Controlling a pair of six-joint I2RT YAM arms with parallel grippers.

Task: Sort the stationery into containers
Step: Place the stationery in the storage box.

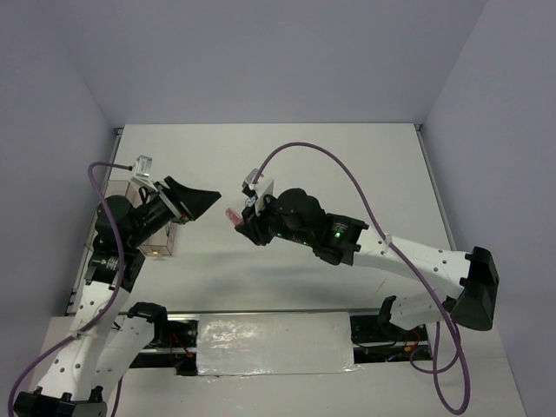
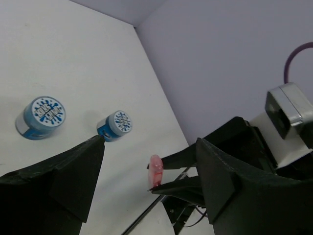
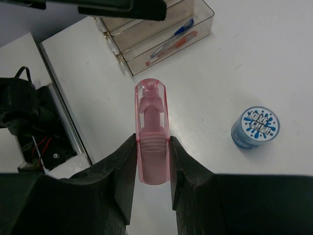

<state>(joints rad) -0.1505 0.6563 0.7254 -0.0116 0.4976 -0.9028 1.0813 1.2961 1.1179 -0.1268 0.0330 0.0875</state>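
Near the containers (image 3: pixel 128 35), the right gripper (image 3: pixel 152 142) clamps the pink bar (image 3: pixel 152 122) by one end, apparently offering its free end to the left gripper (image 2: pixel 149 141), whose jaws gape empty.

Past the wide-spread left gripper (image 2: pixel 149 143), a blue roll (image 2: pixel 41 116) and a second blue roll (image 2: pixel 116 125) stand apart on the table (image 2: pixel 73 54), while the right gripper (image 2: pixel 161 175) pinches a pink bar (image 2: pixel 155 169).

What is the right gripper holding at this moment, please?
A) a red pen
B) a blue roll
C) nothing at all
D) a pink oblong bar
D: in the right wrist view the pink bar sits clamped between the fingers of the right gripper, while a blue roll stands apart to the side and the pens lie in a bin.
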